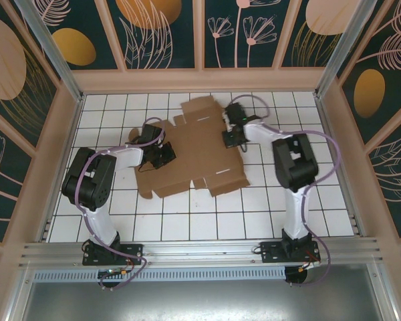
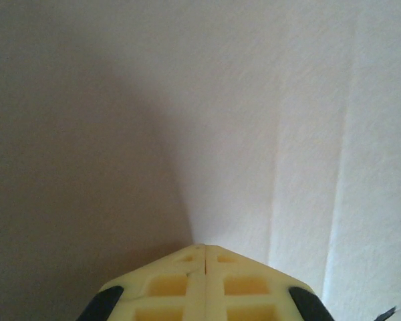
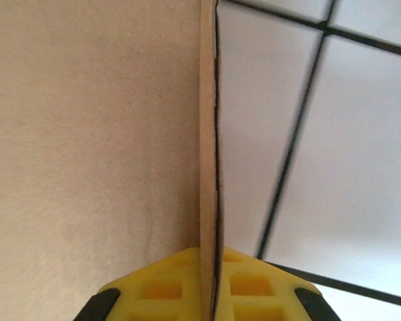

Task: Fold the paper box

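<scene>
The paper box lies mostly flat on the white tiles as a brown die-cut sheet with flaps and tabs. My left gripper sits over its left part; in the left wrist view the yellow jaws are shut with nothing between them, tips close against a pale creased surface. My right gripper is at the sheet's right edge. In the right wrist view it is shut on a cardboard edge of the paper box, which runs straight up between the fingers.
The white tiled floor spreads around the sheet, with bare tiles in front and to both sides. Patterned walls close in the back and sides. A metal rail carries both arm bases at the near edge.
</scene>
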`<state>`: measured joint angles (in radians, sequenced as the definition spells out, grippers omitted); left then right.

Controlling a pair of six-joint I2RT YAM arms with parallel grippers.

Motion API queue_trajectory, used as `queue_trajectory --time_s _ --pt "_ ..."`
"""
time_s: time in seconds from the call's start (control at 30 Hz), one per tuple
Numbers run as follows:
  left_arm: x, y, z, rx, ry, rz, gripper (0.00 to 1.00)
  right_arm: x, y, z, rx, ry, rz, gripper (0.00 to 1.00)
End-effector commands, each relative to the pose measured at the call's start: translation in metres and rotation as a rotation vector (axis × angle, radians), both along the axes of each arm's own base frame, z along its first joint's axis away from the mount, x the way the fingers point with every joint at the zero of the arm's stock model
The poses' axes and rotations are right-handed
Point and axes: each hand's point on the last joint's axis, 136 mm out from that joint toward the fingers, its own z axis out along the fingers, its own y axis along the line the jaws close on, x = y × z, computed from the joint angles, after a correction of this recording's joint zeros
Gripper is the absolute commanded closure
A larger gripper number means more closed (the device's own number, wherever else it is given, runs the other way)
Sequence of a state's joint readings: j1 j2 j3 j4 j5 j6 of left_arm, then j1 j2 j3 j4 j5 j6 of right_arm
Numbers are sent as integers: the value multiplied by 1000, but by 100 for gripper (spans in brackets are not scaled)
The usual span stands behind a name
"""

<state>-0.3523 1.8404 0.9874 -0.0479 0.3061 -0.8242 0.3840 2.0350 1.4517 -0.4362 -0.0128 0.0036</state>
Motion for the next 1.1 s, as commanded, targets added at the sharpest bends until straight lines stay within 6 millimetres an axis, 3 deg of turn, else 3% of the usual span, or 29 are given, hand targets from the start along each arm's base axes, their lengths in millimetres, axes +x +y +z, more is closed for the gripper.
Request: queue_trajectory --time_s 0.0,0.07,0.17,0.3,0.43,0.57,0.63,0.67,0.77,0.87,1.07 --pt "3 -4 -1 -22 -5 -9 100 -2 4 53 468 26 -2 90" --pt "3 -6 -2 -35 0 -10 100 -5 -1 63 595 53 -3 90" --pt "4 -11 -2 -55 2 -21 100 -4 -6 78 593 29 -9 90" --pt "6 -21 -1 -85 6 -44 100 0 -7 95 453 -6 -14 89" --pt "7 -35 3 -110 4 -76 100 -3 -4 94 204 14 4 88" --pt "16 -38 39 -133 -97 -76 100 4 -28 96 -132 -52 -57 89" --pt "27 -35 64 -108 -169 -67 100 11 -41 105 -256 -88 -88 89" --pt "32 -31 74 -85 -198 -52 100 14 -44 110 -299 -101 -88 95" --pt "44 -19 88 -45 -246 17 100 22 -56 134 -419 -174 -109 94" --pt "51 -16 80 -31 -232 50 100 24 -56 153 -492 -243 -77 91" --pt "55 -19 37 -11 -120 22 100 22 -69 158 -610 -302 -54 90"
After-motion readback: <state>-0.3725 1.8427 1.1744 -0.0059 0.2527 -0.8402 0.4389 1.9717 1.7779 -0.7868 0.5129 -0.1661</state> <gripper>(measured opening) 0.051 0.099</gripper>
